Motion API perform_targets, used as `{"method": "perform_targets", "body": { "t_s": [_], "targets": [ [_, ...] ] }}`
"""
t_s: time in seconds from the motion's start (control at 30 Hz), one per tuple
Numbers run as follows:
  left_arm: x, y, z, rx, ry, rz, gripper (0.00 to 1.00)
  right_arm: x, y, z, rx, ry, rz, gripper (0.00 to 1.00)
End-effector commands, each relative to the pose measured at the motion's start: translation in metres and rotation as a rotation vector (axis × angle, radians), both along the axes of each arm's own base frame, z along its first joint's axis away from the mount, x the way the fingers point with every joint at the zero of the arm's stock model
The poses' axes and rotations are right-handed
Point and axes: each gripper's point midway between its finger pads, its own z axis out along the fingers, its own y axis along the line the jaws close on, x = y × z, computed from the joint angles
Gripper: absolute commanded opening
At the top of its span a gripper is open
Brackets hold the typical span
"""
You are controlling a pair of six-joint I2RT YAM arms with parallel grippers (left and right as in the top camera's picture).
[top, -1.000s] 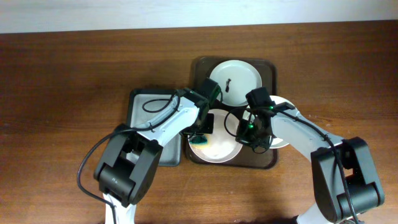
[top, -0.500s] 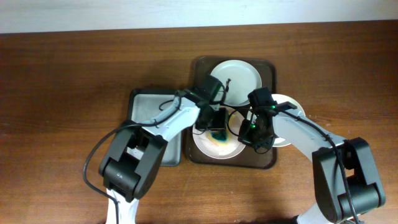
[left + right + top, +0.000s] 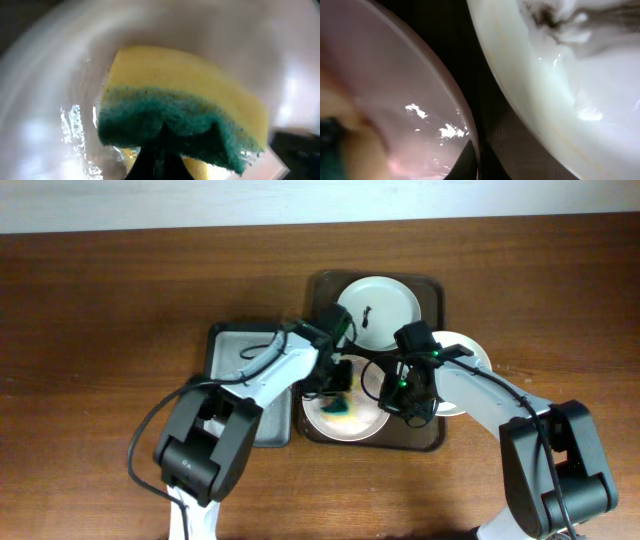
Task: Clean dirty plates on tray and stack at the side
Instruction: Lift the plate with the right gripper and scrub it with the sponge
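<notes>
The big brown tray (image 3: 430, 285) sat in the middle of the tabletop (image 3: 100, 330), with a smaller grey tray (image 3: 225, 350) just beside it on its left. Two white plates lay on the brown tray: the back plate (image 3: 385, 300), with a small dark smear (image 3: 368, 313) near its middle, and the front plate (image 3: 358, 425). The left fingers (image 3: 336, 385) were closed on a yellow and green sponge (image 3: 175, 100), green side up, pressing it onto the wet, shiny middle of the front plate. The right fingers (image 3: 477, 161) stood narrow at that plate's right rim and pinched it between them. In the right wrist view the dark tray floor showed between the held rim and a second, smeared plate. The side plate (image 3: 468, 350) lay at the tray's right edge, partly hidden under the right arm
</notes>
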Motion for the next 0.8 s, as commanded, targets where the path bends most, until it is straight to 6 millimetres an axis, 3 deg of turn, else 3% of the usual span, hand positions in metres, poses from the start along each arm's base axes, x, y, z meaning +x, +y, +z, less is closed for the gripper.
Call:
{"method": "perform_targets", "body": {
  "t_s": [0.0, 0.1, 0.17, 0.3, 0.33, 0.4, 0.5, 0.57, 0.63, 0.77],
  "targets": [
    [0.018, 0.098, -0.031, 0.458, -0.104, 0.062, 0.00, -0.007, -0.018, -0.013, -0.089, 0.030, -0.012, 0.04],
    [0.025, 0.110, -0.011, 0.556, -0.180, 0.051, 0.00, -0.007, -0.018, -0.013, -0.089, 0.031, -0.012, 0.04],
    [0.024, 0.104, 0.000, 0.536, -0.190, 0.046, 0.00, -0.008, -0.018, -0.013, -0.090, 0.034, -0.009, 0.04],
    [0.026, 0.089, 0.044, 0.460, -0.264, 0.049, 0.00, -0.010, -0.020, -0.013, -0.100, 0.038, 0.004, 0.04],
    [0.027, 0.089, 0.064, 0.433, -0.303, 0.063, 0.00, -0.009, -0.020, -0.010, -0.098, 0.027, 0.018, 0.04],
    [0.028, 0.096, 0.092, 0.405, -0.345, 0.095, 0.00, -0.005, -0.019, -0.002, -0.097, -0.016, 0.068, 0.04],
    [0.028, 0.125, 0.121, 0.409, -0.372, 0.163, 0.00, 0.004, -0.022, 0.022, -0.115, -0.098, 0.148, 0.04],
    [0.029, 0.156, 0.130, 0.431, -0.351, 0.219, 0.00, 0.010, -0.026, 0.050, -0.142, -0.166, 0.172, 0.04],
    [0.030, 0.180, 0.123, 0.415, -0.299, 0.224, 0.00, 0.015, -0.037, 0.079, -0.196, -0.232, 0.157, 0.04],
    [0.029, 0.188, 0.100, 0.290, -0.235, 0.172, 0.00, 0.018, -0.046, 0.119, -0.267, -0.329, 0.150, 0.04]
  ]
}}
